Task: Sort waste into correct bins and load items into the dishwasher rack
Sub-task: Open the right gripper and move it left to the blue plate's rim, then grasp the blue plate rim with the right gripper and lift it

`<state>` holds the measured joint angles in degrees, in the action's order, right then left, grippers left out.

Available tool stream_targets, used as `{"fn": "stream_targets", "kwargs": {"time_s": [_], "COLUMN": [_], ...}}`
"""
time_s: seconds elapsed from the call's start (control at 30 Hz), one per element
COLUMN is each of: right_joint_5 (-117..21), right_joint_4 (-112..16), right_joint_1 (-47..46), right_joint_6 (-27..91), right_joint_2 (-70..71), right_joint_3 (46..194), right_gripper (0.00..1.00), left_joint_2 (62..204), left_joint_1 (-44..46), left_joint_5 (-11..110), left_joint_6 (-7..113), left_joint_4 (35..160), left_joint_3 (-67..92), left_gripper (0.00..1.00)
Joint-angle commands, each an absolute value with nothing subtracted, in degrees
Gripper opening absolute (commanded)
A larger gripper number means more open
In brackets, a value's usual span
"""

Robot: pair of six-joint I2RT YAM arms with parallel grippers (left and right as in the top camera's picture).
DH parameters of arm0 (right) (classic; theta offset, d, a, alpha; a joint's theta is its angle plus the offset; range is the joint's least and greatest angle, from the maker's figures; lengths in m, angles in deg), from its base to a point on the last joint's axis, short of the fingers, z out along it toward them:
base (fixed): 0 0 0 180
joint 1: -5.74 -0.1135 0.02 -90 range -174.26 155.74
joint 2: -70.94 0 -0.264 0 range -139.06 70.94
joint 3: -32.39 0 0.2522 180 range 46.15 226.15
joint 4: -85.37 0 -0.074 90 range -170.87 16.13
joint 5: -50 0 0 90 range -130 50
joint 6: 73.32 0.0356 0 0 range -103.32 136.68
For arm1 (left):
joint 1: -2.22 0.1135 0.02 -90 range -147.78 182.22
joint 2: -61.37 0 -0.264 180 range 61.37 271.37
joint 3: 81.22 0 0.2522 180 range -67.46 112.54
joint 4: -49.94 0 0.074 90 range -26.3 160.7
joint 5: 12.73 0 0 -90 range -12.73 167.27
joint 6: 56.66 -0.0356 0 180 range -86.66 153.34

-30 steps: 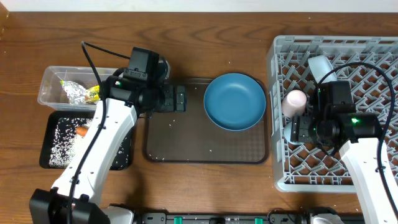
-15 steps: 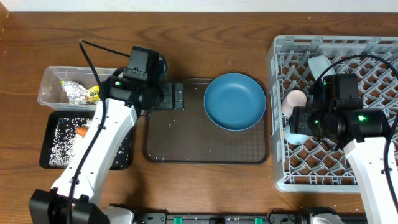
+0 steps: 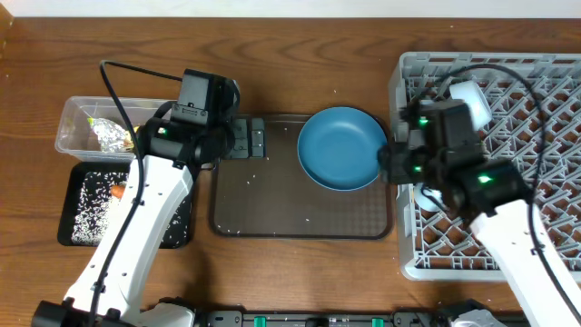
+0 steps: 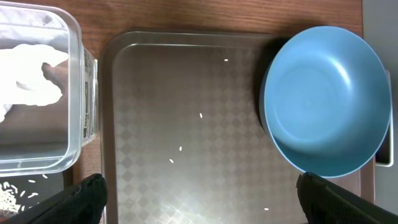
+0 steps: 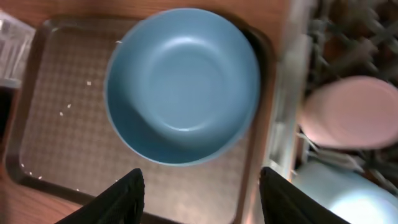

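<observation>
Right arm has left the rack and come over to the plate in the last second.
The right gripper point(image 5: 200, 174) hangs above the large round blue plate point(image 3: 343, 148), jaws partly open and empty, I think to take its rim and bring it to the large square grey plastic rack point(image 3: 404, 227) at the table's point(image 3: 290, 54) right edge. The plate, smooth, shallow and bare, lies flat on the dark brown serving tray point(image 3: 272, 209) mid-table. The left gripper point(image 4: 199, 183), jaws open too, holds nothing.
</observation>
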<state>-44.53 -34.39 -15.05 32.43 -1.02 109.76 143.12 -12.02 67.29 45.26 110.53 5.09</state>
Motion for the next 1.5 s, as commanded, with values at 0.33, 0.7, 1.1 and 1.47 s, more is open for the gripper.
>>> {"fn": "stream_targets", "kwargs": {"time_s": [0.33, 0.7, 1.1, 1.47], "right_joint_5": [-32.5, -34.3, -34.2, -34.2], "right_joint_4": [-48.8, -60.4, -68.3, -69.6], "right_joint_1": [-29.7, -34.0, -37.1, -37.0], "right_joint_6": [32.8, 34.0, 35.1, 36.5], "right_joint_2": [-17.7, -29.0, -39.0, -39.3], "right_joint_3": [110.8, 110.8, 110.8, 110.8], "right_gripper": [0.63, 0.61, 0.6, 0.01], "left_joint_2": [142.9, 142.9, 142.9, 142.9], "left_joint_1": [-11.8, -11.8, -11.8, -11.8], "left_joint_5": [72.0, 72.0, 72.0, 72.0], "left_joint_6": [44.7, 44.7, 44.7, 44.7], "left_joint_4": [108.4, 108.4, 108.4, 108.4], "left_joint_3": [6.4, 6.4, 6.4, 6.4], "left_gripper": [1.0, 1.0, 1.0, 1.0]}}
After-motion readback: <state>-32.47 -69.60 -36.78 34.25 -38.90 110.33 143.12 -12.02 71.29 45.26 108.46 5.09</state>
